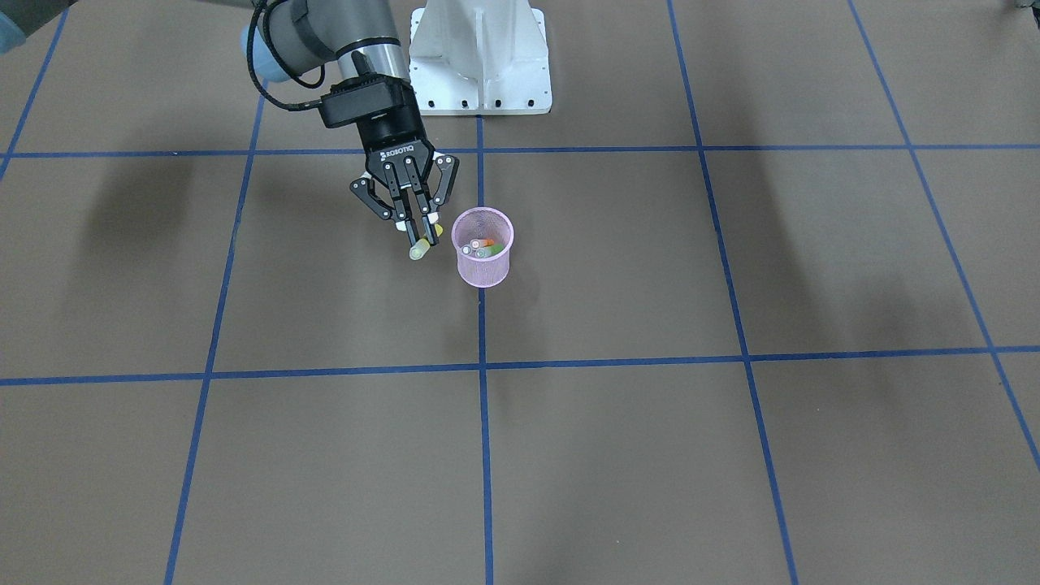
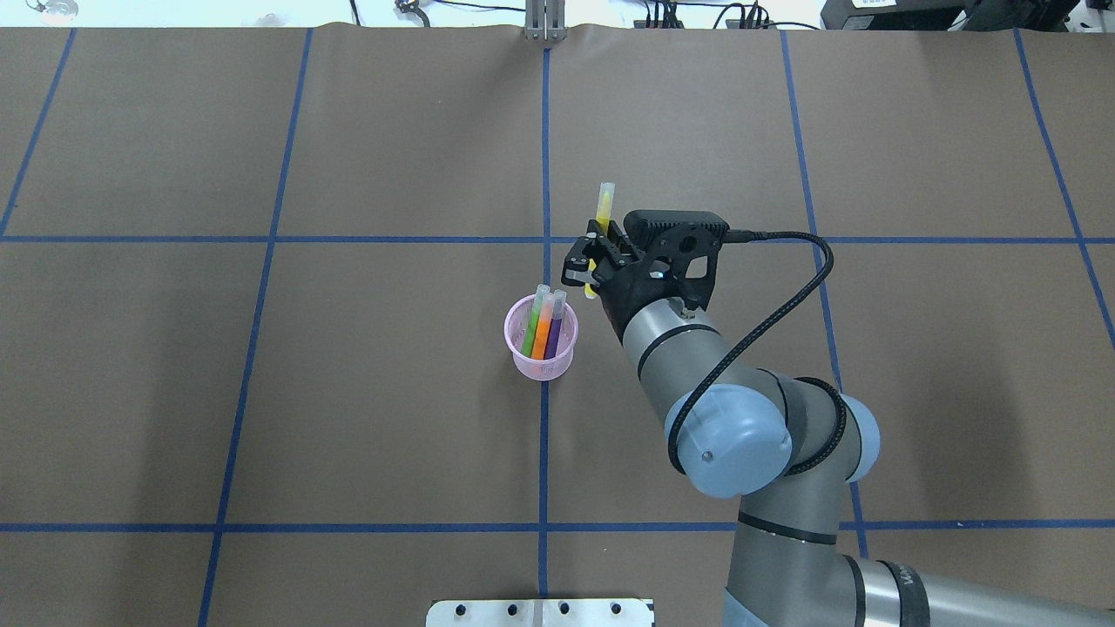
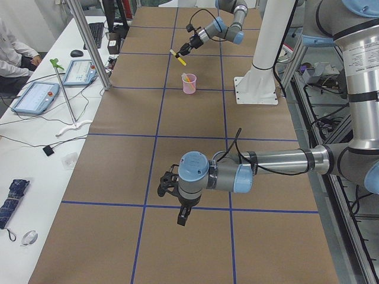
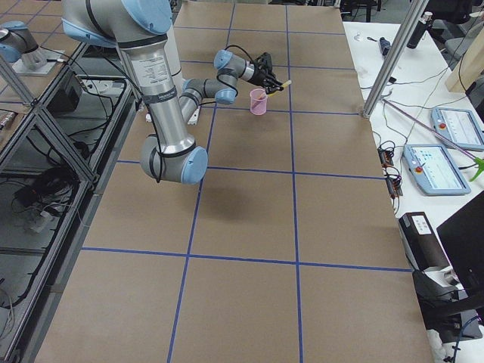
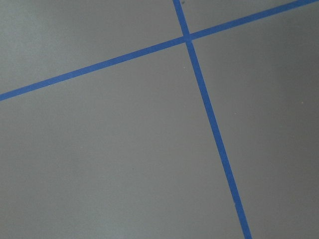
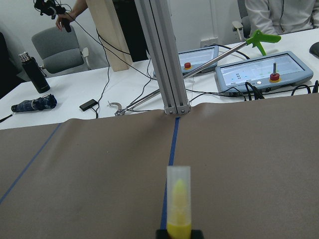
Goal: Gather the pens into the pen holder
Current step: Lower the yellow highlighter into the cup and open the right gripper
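Observation:
The pink mesh pen holder (image 1: 484, 264) (image 2: 542, 361) stands upright near the table's middle. In it stand the green pen (image 2: 533, 326), the orange pen (image 2: 543, 331) and the purple pen (image 2: 554, 331). My right gripper (image 1: 418, 227) (image 2: 597, 257) is shut on a fourth, yellow pen (image 1: 419, 250) (image 2: 603, 202) with a pale cap. It holds that pen in the air, tilted, just beside the holder on my right side. The right wrist view shows the yellow pen's cap (image 6: 178, 181). My left gripper (image 3: 182, 220) shows only in the exterior left view, low over bare table; I cannot tell whether it is open.
The white robot base (image 1: 479, 57) stands at the robot's edge of the table. Blue tape lines (image 5: 209, 119) grid the brown table. An aluminium post (image 6: 162, 55) rises at the far edge, with tablets and cables on the white desks beyond.

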You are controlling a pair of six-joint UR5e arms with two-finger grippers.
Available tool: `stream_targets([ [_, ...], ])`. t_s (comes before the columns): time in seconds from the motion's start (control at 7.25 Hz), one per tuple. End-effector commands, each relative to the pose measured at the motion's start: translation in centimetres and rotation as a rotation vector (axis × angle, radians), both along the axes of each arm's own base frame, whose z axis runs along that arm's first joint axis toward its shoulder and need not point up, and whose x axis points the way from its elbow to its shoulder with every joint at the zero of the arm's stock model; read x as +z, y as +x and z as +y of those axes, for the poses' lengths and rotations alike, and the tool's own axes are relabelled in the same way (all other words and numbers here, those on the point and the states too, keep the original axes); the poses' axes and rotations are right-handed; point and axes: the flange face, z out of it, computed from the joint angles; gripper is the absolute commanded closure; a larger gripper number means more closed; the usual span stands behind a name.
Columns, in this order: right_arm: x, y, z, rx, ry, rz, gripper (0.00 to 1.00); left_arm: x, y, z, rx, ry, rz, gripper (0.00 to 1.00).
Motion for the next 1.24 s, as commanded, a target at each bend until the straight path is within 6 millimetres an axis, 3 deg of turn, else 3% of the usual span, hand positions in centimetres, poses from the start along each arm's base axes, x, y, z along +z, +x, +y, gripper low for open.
stream_targets([
  [0.0, -1.0, -2.1, 2.5, 0.037, -0.008, 0.010, 1.00, -0.1, 0.1, 0.3, 0.000, -0.001, 0.007, 0.00],
  [0.28, -1.3, -5.2, 2.5, 0.062, -0.009, 0.031, 1.00, -0.1, 0.1, 0.2, 0.000, 0.001, 0.007, 0.00],
  [0.83, -0.3, -6.9, 4.2, 0.068, 0.003, 0.062, 1.00, -0.3, 0.1, 0.2, -0.001, 0.003, 0.007, 0.00],
  [0.97, -0.6, -6.9, 4.2, 0.071, -0.002, 0.047, 0.40, -0.3, 0.1, 0.2, -0.001, 0.003, 0.007, 0.00],
  [1.1, -0.6, -6.9, 4.2, 0.073, -0.002, 0.047, 0.01, -0.4, 0.1, 0.2, -0.002, 0.004, 0.007, 0.00],
])
